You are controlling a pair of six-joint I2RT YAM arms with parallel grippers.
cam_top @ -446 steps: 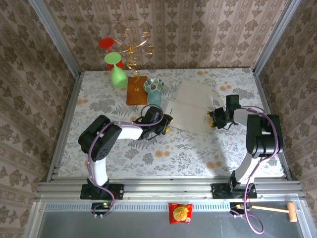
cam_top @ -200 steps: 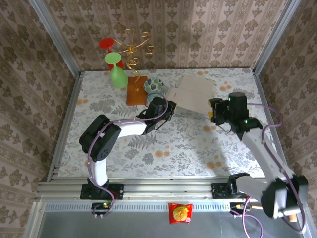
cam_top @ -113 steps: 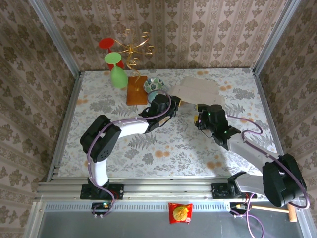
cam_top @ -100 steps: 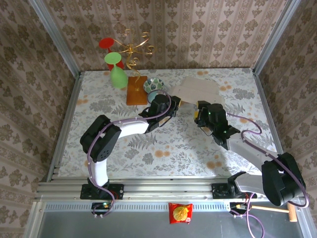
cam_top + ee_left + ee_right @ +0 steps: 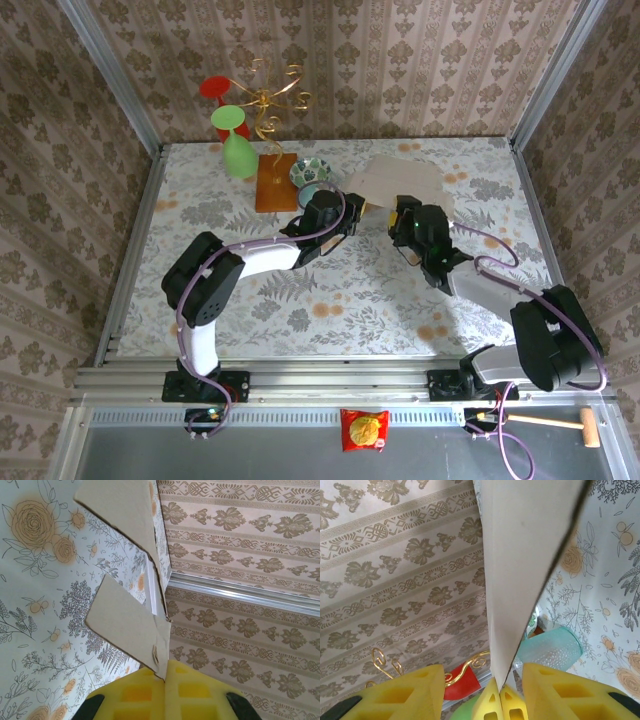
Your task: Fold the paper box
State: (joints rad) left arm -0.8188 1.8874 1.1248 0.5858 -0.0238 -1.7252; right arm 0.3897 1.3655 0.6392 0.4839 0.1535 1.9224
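Nearby — teal cup (image 5: 550,650) beside paper box (image 5: 525,555).

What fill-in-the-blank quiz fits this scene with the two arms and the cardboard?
1. The left gripper is ___ on an edge of the paper box.
2. The right gripper has its jaws ___, with the sheet's edge between them.
3. The cup beside the wooden board is ___ in colour.
Missing words: shut; open; teal.
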